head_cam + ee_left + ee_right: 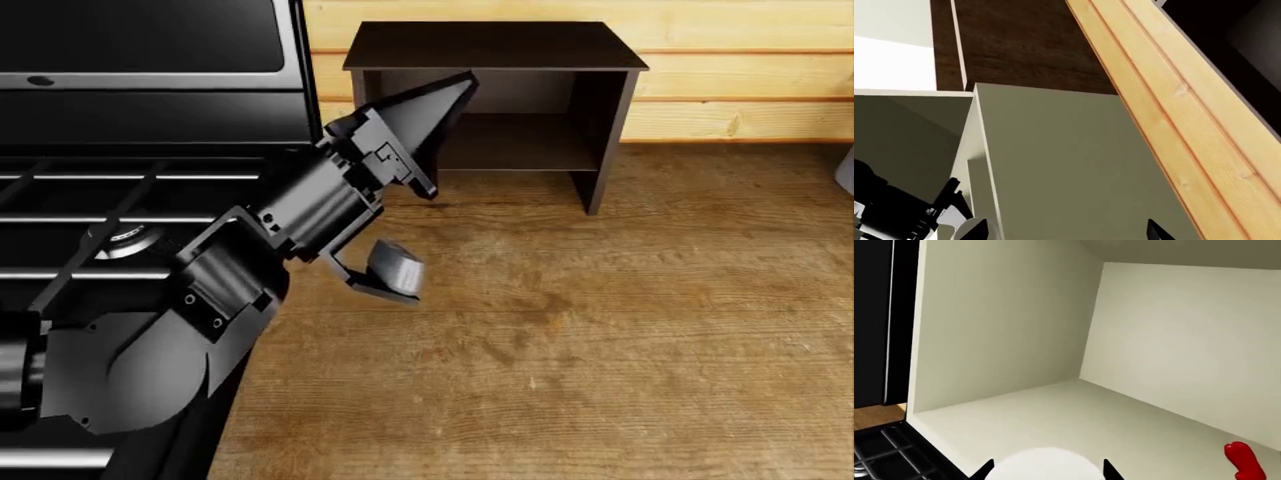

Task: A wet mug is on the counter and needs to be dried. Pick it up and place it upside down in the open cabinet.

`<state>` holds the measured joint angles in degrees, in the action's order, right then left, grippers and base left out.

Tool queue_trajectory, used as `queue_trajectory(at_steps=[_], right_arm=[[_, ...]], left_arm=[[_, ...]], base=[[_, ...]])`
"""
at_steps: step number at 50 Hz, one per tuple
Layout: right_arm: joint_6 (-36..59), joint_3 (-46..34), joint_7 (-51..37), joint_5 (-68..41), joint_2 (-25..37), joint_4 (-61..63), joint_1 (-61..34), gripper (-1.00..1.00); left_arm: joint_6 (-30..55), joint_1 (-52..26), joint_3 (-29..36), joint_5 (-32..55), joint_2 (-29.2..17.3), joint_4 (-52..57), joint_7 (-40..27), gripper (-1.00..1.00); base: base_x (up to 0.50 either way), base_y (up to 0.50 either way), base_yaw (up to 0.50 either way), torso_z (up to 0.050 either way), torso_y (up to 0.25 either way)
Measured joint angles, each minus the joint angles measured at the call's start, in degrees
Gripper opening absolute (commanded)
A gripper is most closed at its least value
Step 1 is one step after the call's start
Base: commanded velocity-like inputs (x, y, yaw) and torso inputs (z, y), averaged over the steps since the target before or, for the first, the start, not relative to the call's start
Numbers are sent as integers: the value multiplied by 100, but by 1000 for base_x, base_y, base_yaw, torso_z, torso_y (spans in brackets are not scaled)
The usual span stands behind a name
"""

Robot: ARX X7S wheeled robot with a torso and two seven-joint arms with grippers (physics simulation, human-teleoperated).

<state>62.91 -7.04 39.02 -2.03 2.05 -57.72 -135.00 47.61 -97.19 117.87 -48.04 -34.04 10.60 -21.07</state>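
The white mug (1047, 467) shows in the right wrist view, as a round white shape held between the two black fingertips of my right gripper (1047, 471). That gripper is out of the head view. My left gripper (447, 95) reaches out in front of the dark brown open cabinet (601, 110), near its upper left corner. In the left wrist view its fingertips (1157, 232) stand wide apart with nothing between them (1062, 232). The cabinet stands at the back of the wood-grain counter (601, 330), and its shelf holds nothing.
The black stove (120, 190) fills the left of the head view, under my left arm. A plank wall (747, 90) runs behind the cabinet. A grey object (846, 170) shows at the right edge. The right wrist view shows cream panels (1021, 340) and a red object (1244, 462).
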Motion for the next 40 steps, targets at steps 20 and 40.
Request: queue_trajectory(at_steps=[20,40], right_arm=[[-245,-27,-500,-42,-175,-48,14,-100],[-279,84,-789,159,-205,478,25,-100]], left_arm=[[-96,-11,-95,53,-23,3,9,100],[-143,15,-120,19,-40,28,41,100]], base=[[2,0,1,0,0],[0,0,0,0,0]])
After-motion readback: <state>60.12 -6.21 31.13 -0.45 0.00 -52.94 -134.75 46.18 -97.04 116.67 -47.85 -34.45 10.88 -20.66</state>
